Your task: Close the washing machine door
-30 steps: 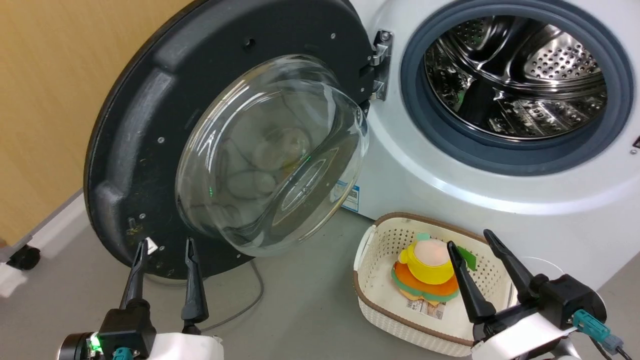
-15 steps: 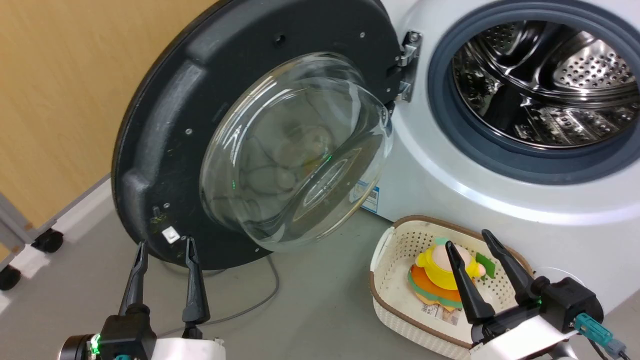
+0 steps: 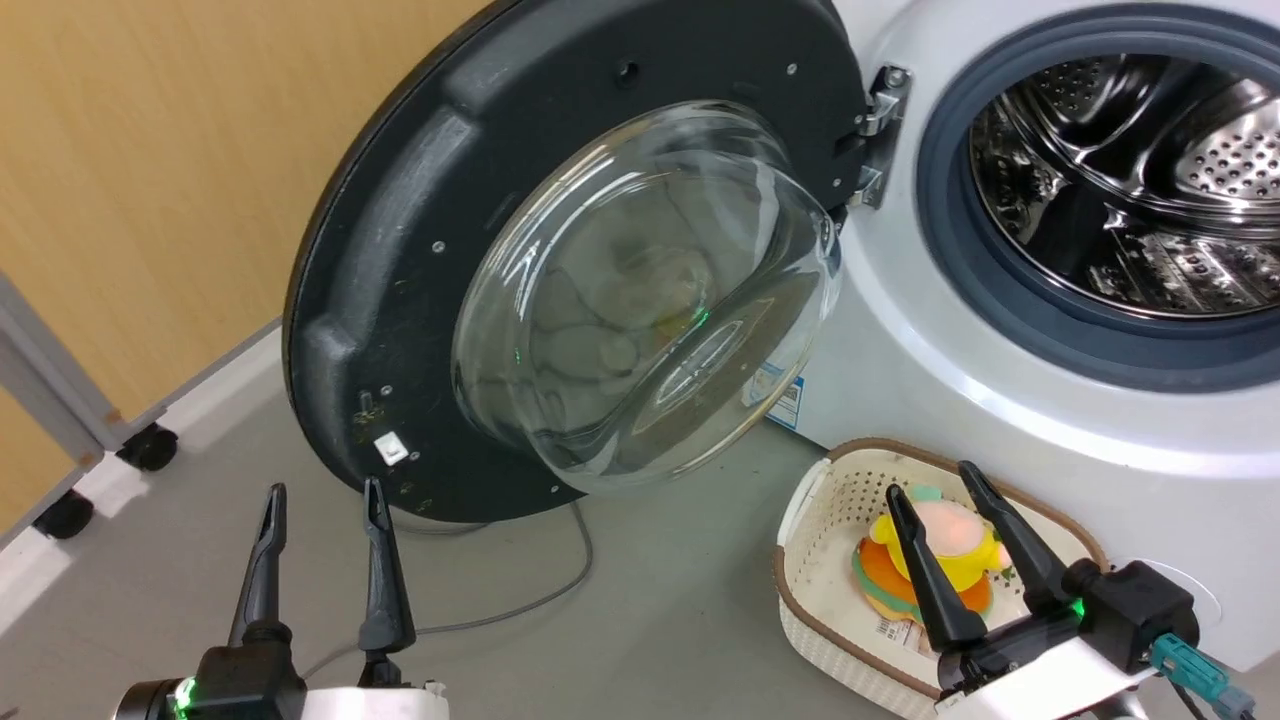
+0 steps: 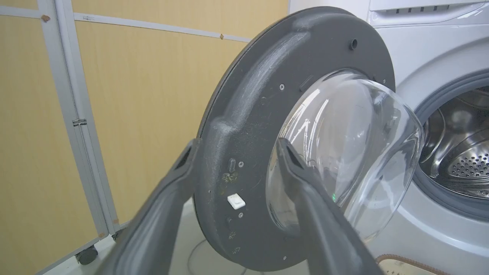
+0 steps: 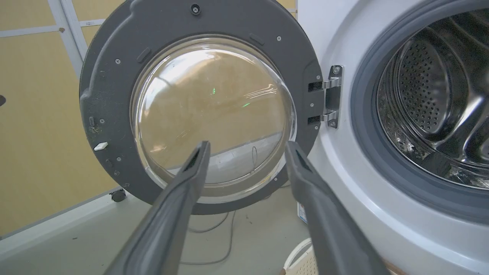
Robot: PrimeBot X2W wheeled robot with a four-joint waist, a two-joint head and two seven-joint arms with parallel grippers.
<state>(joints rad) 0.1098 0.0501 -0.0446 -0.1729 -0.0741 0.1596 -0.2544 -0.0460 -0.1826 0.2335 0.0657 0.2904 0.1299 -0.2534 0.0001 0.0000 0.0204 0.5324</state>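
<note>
over grey floor (image 3: pixel 660 630), washing machine door (image 3: pixel 400 250) open

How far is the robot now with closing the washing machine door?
Done: nothing visible; the washing machine door stands wide open, swung away from the steel drum. In hand: the open left gripper points at the door's lower rim, apparently without touching it; the open right gripper hangs over the basket. Left: contact the door and swing it shut.

Washing machine door (image 3: pixel 600 280) stands wide open; left tool (image 3: pixel 322 487) below it, fingers spread; right tool (image 3: pixel 929 478) spread over basket (image 3: pixel 800 560).
</note>
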